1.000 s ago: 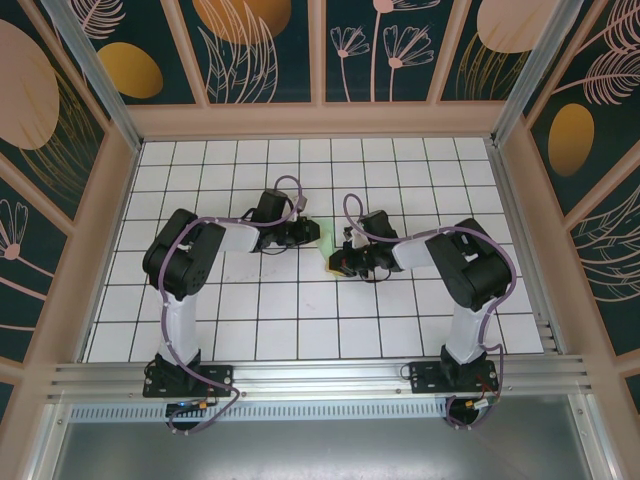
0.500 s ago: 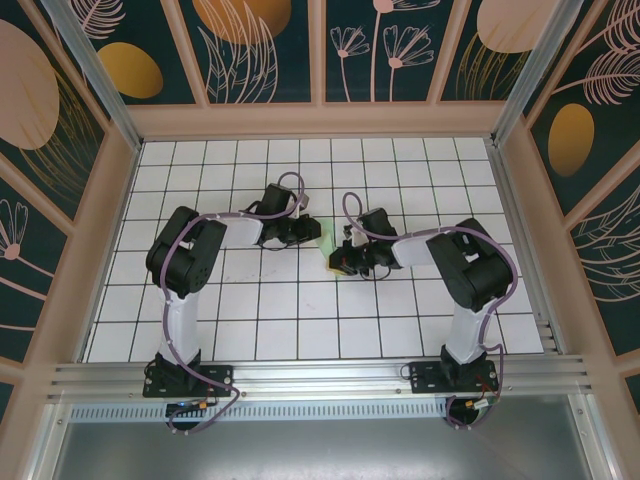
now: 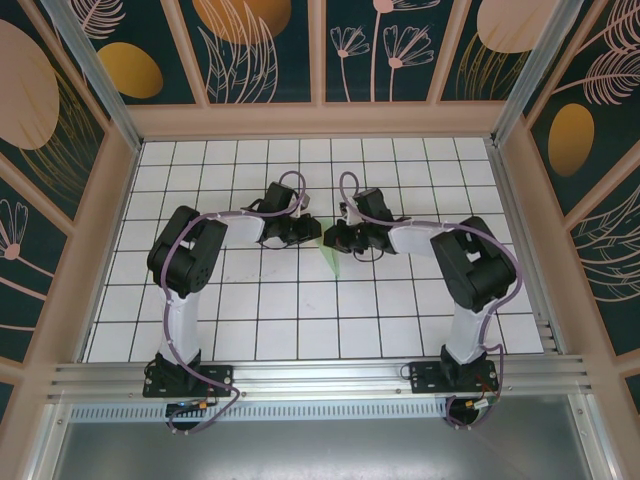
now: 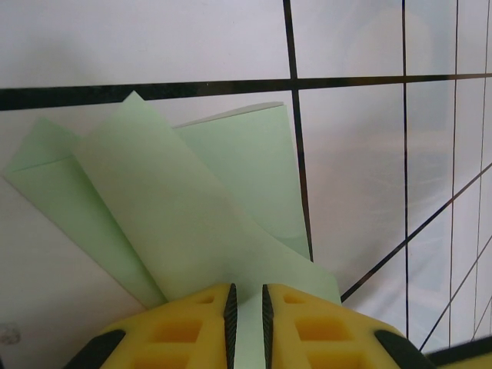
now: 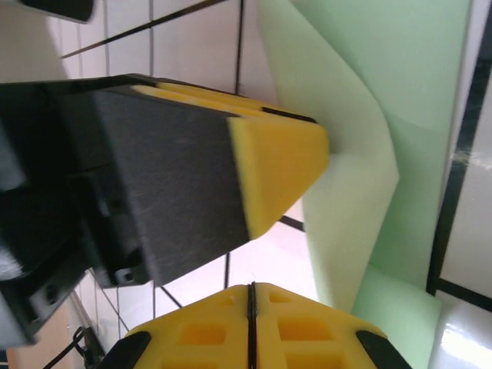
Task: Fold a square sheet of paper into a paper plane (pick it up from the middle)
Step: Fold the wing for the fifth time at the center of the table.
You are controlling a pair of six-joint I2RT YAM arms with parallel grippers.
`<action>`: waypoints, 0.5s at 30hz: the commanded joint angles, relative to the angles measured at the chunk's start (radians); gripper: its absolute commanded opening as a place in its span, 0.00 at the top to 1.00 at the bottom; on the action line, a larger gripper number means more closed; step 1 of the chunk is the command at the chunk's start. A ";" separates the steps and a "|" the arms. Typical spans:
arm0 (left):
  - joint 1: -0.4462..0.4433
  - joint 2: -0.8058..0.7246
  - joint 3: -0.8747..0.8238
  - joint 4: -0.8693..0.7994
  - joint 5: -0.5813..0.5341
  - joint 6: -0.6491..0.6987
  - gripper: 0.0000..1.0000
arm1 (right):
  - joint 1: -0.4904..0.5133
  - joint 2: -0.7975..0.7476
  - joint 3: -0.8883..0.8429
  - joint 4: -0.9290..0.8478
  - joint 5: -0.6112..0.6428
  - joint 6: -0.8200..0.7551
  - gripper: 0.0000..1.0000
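While folding looks midway | left end effector point(image 4: 247, 304) clamped on paper point(image 4: 177, 207), creased layers fanning ahead of it over surface point(image 4: 369, 200) | right end effector point(image 5: 250, 296) fingers together just beside paper, hold unclear | slim dart not formed, folds remain

The paper point(image 4: 192, 223) is plain pale mint-green, the table point(image 4: 154, 38) white with black grid lines.

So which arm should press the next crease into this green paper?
Probably right. The left tool is pinching the folded paper, so it is busy; the right tool is shut, empty and close beside it.
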 commanded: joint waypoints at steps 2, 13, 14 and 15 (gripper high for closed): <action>0.011 0.089 -0.011 -0.066 -0.157 0.038 0.79 | 0.005 0.041 0.021 -0.071 0.037 -0.031 0.91; 0.011 0.094 0.000 -0.075 -0.170 0.030 0.79 | 0.018 0.032 0.050 -0.154 0.116 -0.073 0.91; 0.011 0.094 0.001 -0.077 -0.170 0.029 0.79 | 0.030 0.025 0.059 -0.158 0.115 -0.078 0.91; 0.011 0.096 0.004 -0.079 -0.172 0.030 0.79 | 0.038 0.018 0.063 -0.158 0.113 -0.082 0.91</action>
